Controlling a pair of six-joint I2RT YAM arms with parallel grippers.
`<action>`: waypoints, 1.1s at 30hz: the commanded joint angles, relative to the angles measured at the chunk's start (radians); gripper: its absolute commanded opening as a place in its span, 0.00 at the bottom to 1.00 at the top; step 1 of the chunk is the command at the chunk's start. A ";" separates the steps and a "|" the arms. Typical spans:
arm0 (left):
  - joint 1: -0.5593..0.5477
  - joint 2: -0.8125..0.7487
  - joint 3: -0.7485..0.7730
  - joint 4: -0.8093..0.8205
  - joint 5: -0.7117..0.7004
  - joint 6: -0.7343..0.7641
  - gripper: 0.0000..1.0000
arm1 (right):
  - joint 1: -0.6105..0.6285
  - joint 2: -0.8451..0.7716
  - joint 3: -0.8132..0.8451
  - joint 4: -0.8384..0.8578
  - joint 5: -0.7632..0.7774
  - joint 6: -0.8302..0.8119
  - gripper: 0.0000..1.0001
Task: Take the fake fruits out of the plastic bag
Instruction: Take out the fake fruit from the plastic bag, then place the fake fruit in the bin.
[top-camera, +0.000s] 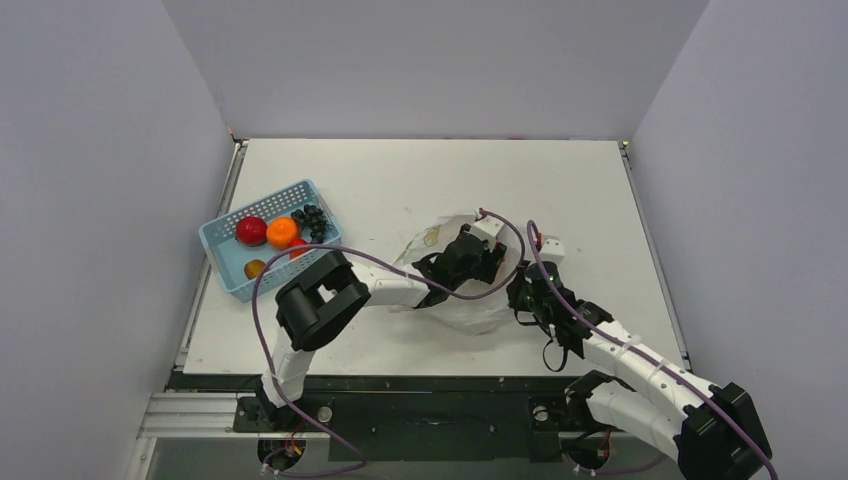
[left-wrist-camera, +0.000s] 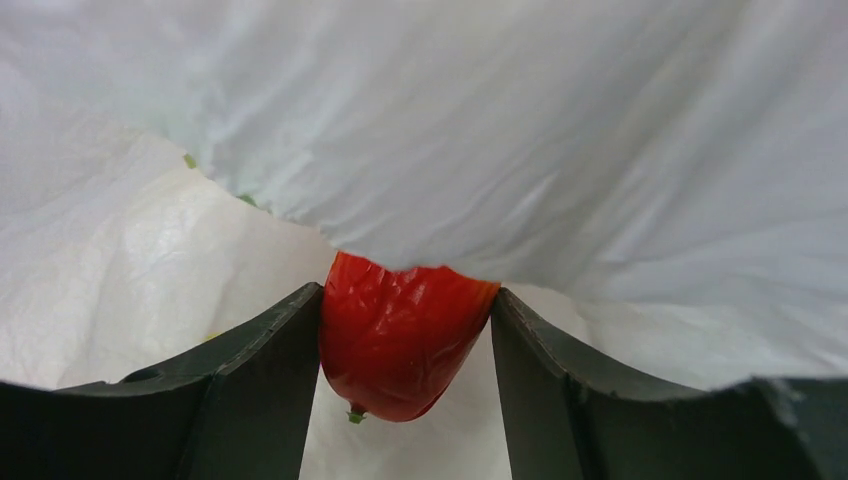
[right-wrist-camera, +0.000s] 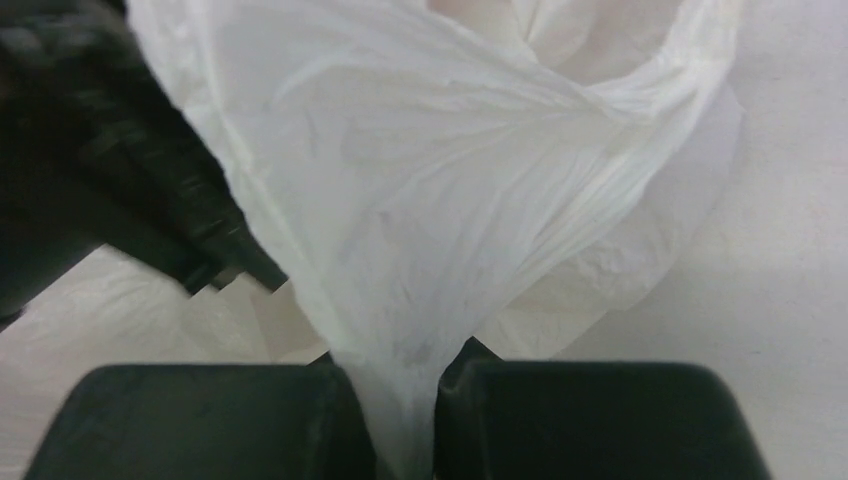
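The plastic bag (top-camera: 455, 308) lies crumpled at the table's middle. My left gripper (top-camera: 488, 262) reaches into its mouth. In the left wrist view the left gripper (left-wrist-camera: 406, 295) is shut on a glossy red strawberry-like fruit (left-wrist-camera: 400, 345) with a small green stem, and bag film (left-wrist-camera: 500, 130) drapes over the fruit's top. My right gripper (top-camera: 522, 295) is at the bag's right edge. In the right wrist view the right gripper (right-wrist-camera: 400, 375) is shut on a gathered fold of the bag (right-wrist-camera: 450, 180). A red fruit (top-camera: 251, 230), an orange (top-camera: 282, 232), a grape bunch (top-camera: 312, 220) and a yellowish-brown piece (top-camera: 255, 268) lie in the basket.
The blue perforated basket (top-camera: 214, 243) stands at the table's left edge, left of my left arm's elbow (top-camera: 318, 300). The left arm (right-wrist-camera: 120, 170) shows dark and blurred at the left of the right wrist view. Grey walls enclose the table on three sides.
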 joint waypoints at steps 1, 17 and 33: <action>-0.012 -0.127 -0.035 -0.012 0.067 -0.142 0.09 | 0.000 -0.013 -0.011 0.029 0.146 0.067 0.00; -0.004 -0.416 -0.275 -0.110 0.206 -0.368 0.00 | -0.073 -0.001 0.012 -0.072 0.440 0.171 0.00; 0.187 -0.951 -0.453 -0.350 0.059 -0.484 0.00 | -0.162 -0.205 -0.070 -0.155 0.564 0.323 0.00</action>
